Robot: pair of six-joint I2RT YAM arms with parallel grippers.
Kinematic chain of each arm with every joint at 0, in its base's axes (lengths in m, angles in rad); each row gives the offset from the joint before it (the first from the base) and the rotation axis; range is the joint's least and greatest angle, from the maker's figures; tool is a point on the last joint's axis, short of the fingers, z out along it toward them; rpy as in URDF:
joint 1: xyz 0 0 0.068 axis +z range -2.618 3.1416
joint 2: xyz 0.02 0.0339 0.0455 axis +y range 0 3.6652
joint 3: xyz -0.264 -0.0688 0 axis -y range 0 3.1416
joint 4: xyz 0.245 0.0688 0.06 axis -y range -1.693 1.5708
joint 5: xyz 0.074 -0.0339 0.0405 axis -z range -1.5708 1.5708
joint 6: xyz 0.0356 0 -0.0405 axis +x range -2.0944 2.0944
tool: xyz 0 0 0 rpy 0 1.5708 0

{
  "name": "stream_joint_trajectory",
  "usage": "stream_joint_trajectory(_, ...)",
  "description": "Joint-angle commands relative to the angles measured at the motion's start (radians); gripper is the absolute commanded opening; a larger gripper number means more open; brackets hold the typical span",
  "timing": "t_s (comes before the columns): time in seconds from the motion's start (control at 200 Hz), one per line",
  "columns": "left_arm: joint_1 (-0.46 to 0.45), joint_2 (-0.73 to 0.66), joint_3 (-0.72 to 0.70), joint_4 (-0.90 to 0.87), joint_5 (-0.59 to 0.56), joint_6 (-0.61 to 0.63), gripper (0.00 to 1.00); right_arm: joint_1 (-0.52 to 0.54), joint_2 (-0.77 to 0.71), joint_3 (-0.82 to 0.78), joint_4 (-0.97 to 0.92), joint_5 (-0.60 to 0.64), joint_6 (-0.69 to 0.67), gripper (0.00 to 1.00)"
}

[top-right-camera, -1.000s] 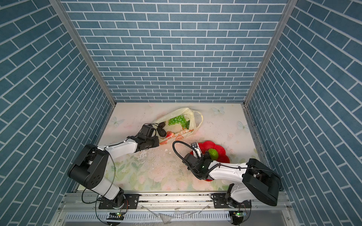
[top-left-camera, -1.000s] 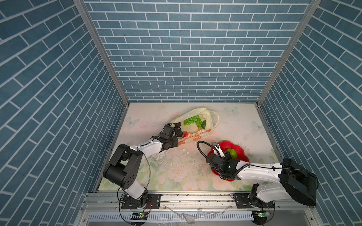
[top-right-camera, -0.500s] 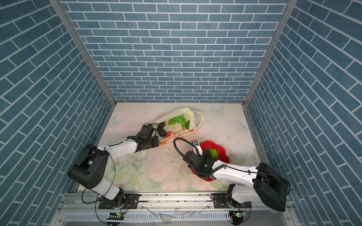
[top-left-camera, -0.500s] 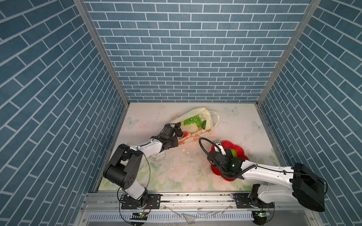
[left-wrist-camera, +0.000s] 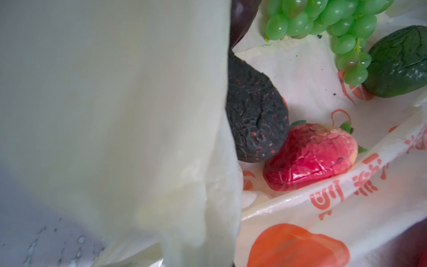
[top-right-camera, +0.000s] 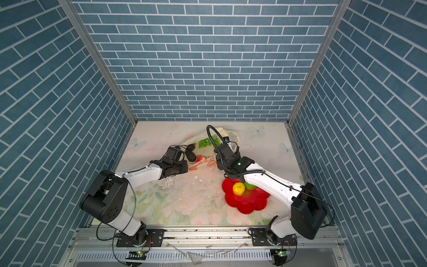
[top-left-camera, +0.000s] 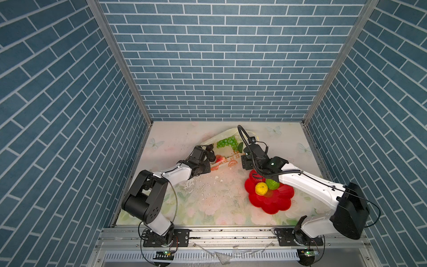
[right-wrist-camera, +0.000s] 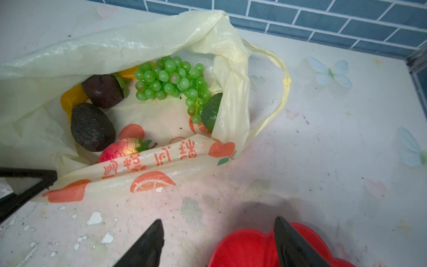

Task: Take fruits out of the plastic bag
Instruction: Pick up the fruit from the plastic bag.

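Tabletop (top-left-camera: 208,203): plastic bag (right-wrist-camera: 138,41) at 12 o'clock holds grapes (right-wrist-camera: 171,78), red plate (top-left-camera: 275,203) holds lemon (top-left-camera: 261,188). Closed left gripper (top-left-camera: 209,168) pinches bag, right gripper (right-wrist-camera: 217,222) spread.

Left wrist view: blurred film of the plastic bag (left-wrist-camera: 115,115) blanks most of the picture and hides the left fingers (right-wrist-camera: 25,175); only a black part of them shows, cut off at the right wrist view's edge. There the banana (right-wrist-camera: 74,97) lies mostly behind the dark avocado-like pieces (right-wrist-camera: 92,129), a bag fold half covers the dark green fruit (right-wrist-camera: 211,111), the printed rim hides part of the strawberry (right-wrist-camera: 120,148), and the red plate (right-wrist-camera: 249,252) is cut off.
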Motion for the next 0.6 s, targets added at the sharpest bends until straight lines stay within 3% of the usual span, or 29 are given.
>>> stream_joint_trajectory(0.0,-0.004,-0.029,0.008,-0.011,0.001,0.008,0.11,-0.034,0.111,0.122,-0.071,-0.145,-0.007,0.74)
stream_joint_trajectory(0.345,-0.004,-0.045,-0.001,-0.006,0.002,0.001,0.11,-0.147,0.447,0.450,-0.101,-0.342,0.051,0.67)
stream_joint_trajectory(0.595,-0.005,-0.040,-0.009,0.011,0.009,-0.005,0.11,-0.188,0.586,0.578,-0.135,-0.344,0.052,0.65)
